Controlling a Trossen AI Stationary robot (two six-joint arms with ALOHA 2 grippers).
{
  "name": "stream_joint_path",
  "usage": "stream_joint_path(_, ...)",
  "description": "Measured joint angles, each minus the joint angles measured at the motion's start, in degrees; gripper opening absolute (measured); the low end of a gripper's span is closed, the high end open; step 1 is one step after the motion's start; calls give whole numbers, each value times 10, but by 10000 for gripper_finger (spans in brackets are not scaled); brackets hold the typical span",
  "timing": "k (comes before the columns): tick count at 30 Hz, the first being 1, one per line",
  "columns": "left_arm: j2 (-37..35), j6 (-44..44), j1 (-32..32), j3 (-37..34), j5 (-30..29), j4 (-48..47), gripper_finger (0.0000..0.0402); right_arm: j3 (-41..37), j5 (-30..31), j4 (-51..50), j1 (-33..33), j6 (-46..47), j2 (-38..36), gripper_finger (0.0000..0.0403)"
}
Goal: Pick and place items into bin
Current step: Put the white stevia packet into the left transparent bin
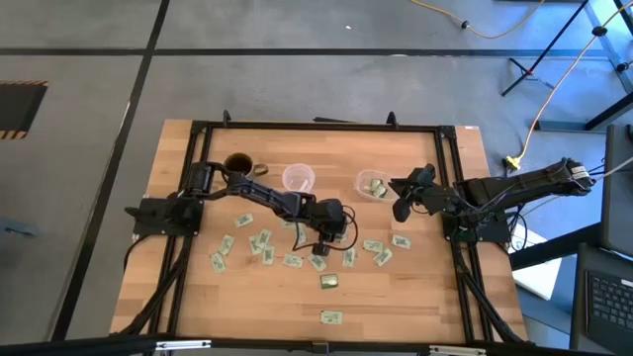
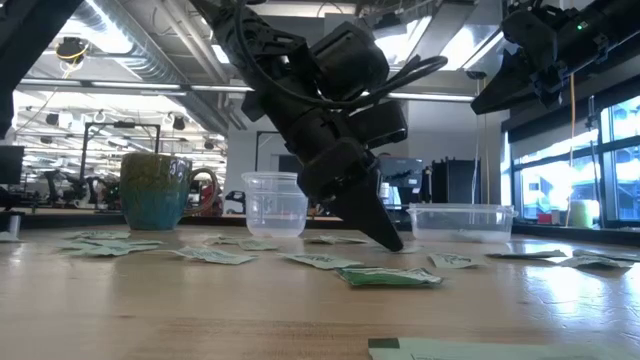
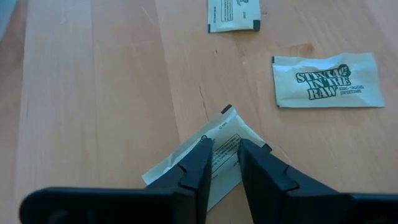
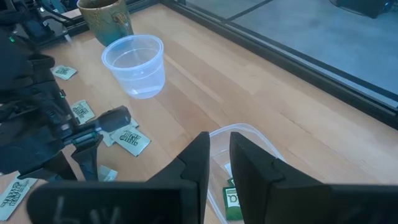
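The left gripper (image 3: 222, 155) reaches down to the middle of the table (image 1: 415, 307), its tips at the wood over a packet (image 3: 214, 163) that lies flat under them. The fingers (image 3: 198, 163) stand a narrow gap apart, one on each side of the packet's middle; whether they pinch it or only straddle it cannot be told.

Other packets (image 1: 259, 244) lie scattered across the table, most from the gripper's 9 o'clock round to its 3 o'clock in the high view, with a darker one (image 1: 329, 282) at 6 o'clock and a lone one (image 1: 331, 317) beyond it near the table's edge.

The bin (image 1: 373, 185) sits at the gripper's 1 o'clock, with packets already in it. A clear cup (image 1: 299, 179) stands at 11 o'clock, and a mug (image 1: 237, 164) beyond it at 10 o'clock.

The right gripper (image 4: 219, 155) hangs above the bin's 3 o'clock side, its fingers slightly parted and holding nothing.
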Motion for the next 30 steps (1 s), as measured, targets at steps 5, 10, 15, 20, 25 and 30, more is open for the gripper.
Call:
stream_joint_path(5, 0, -4, 0, 0, 0, 0, 63, 0, 0, 0, 0, 0, 0, 67)
stream_joint_path(10, 0, -4, 0, 0, -1, -1, 58, 0, 0, 0, 0, 1, 0, 67)
stream_joint_path(15, 0, -4, 0, 0, -1, -1, 51, 0, 0, 0, 0, 0, 0, 67)
stream_joint_path(20, 0, -4, 0, 0, -4, -2, 17, 0, 0, 0, 0, 0, 0, 67)
stream_joint_path(25, 0, -4, 0, 0, -4, -2, 6, 0, 0, 0, 0, 0, 0, 67)
stream_joint_path(30, -27, -4, 0, -3, -1, -29, 4, 0, 0, 0, 0, 0, 0, 67)
